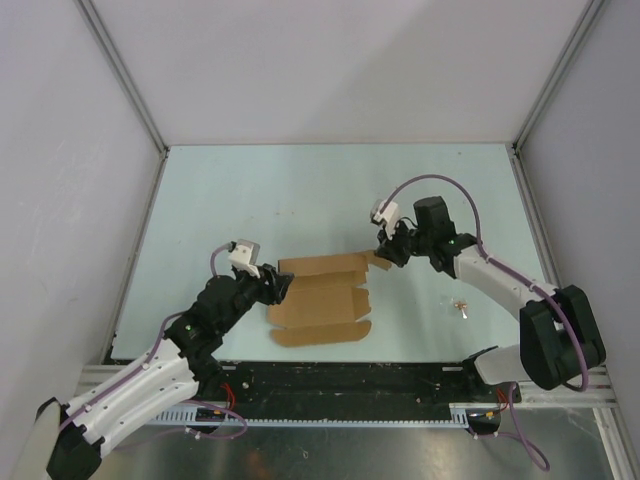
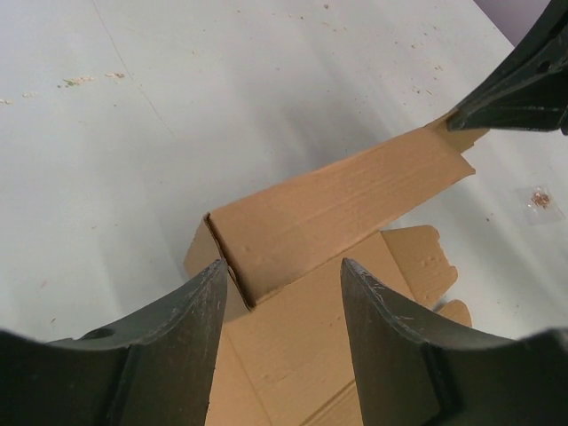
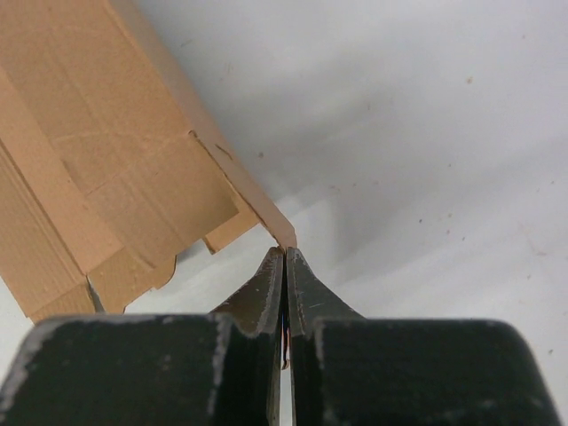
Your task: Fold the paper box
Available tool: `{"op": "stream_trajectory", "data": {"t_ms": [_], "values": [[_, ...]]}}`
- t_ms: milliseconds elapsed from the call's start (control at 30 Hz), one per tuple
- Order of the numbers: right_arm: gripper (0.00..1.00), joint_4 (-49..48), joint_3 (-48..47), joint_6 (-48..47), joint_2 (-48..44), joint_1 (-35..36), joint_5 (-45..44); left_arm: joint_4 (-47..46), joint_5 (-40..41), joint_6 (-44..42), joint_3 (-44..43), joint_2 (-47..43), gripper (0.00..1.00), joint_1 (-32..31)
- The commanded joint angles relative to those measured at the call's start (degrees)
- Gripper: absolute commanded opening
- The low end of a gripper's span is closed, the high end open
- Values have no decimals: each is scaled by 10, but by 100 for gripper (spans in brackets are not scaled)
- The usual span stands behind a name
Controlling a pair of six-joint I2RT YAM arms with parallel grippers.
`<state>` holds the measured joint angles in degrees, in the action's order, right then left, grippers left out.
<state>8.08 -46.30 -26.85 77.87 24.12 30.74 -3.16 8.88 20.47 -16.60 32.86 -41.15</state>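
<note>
**Two arms meet at opposite ends of a half-raised paper box**

A brown paper box point(image 1: 320, 300) lies on the pale desk point(image 1: 300, 190), nearer the near edge than the far one and about midway between the side edges. Its long axis runs left to right, parallel to the near edge. One long panel stands up along the far side, while the other panels and tabs lie flat towards the arms.

The right gripper point(image 3: 284, 256), jaws pressed together, appears to pinch the very tip of the raised panel's far right corner. The box stretches leftward from it.

At the opposite end, the left gripper point(image 2: 282, 275) stands partly open. Its two fingers point(image 2: 169, 355) straddle the folded left end of the upright panel without visibly touching it, and the panel leads straight away from it towards the right gripper.

Each arm is thus nearest its own end, so the next crease probably turns on the left jaws closing over that wall.

A small reddish scrap point(image 1: 462, 305) rests well to the right of the box. No brand, label or writing can be read on the cardboard.
</note>
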Motion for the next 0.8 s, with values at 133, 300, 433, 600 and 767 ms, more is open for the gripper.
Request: {"op": "stream_trajectory", "data": {"t_ms": [133,300,433,600,767], "values": [[11,43,-75,-61,48,-4,36,-4,-3,-14,-22,4,59,-3],[32,34,-79,-50,48,-2,32,2,1,-18,-29,-8,59,-3],[36,19,-79,-21,30,-2,18,3,7,-28,-50,-10,59,-3],[40,-16,-77,94,-16,-5,-11,-3,9,-66,-115,62,60,-3],[43,-9,-75,185,-68,14,-45,-16,-26,-94,-192,183,61,-3]]}}
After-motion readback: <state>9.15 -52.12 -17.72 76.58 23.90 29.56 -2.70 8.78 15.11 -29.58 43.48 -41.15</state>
